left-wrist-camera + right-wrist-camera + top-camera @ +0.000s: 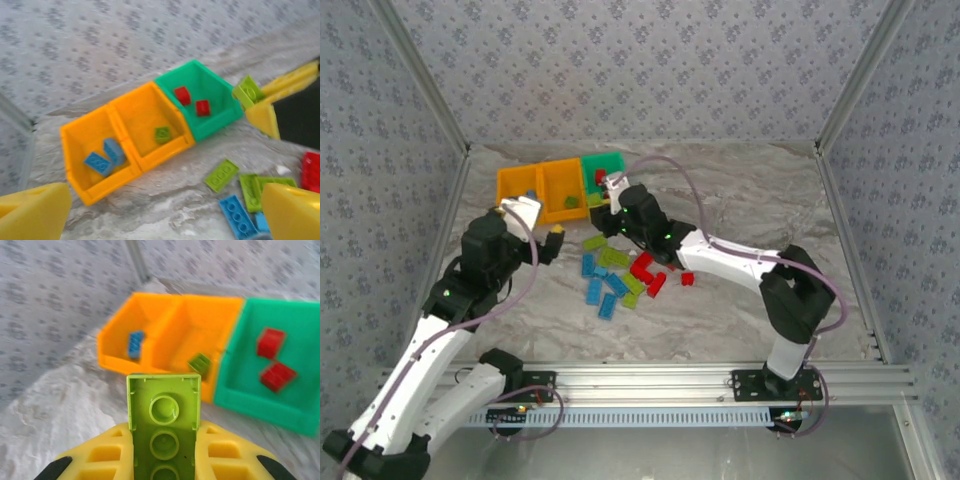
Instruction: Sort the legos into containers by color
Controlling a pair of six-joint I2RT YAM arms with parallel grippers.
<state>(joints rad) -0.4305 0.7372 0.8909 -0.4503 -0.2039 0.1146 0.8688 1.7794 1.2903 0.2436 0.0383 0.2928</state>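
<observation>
Three joined bins stand at the back left: a left orange bin with two blue bricks, a middle orange bin with one lime brick, and a green bin with two red bricks. My right gripper is shut on a lime green brick, underside up, just in front of the bins. My left gripper is open and empty above bare table in front of the left orange bin. Several loose blue, lime and red legos lie mid-table.
Patterned walls with metal corner posts close in the table on three sides. The right half of the marbled tabletop is bare. A lone red brick lies under the right arm's forearm.
</observation>
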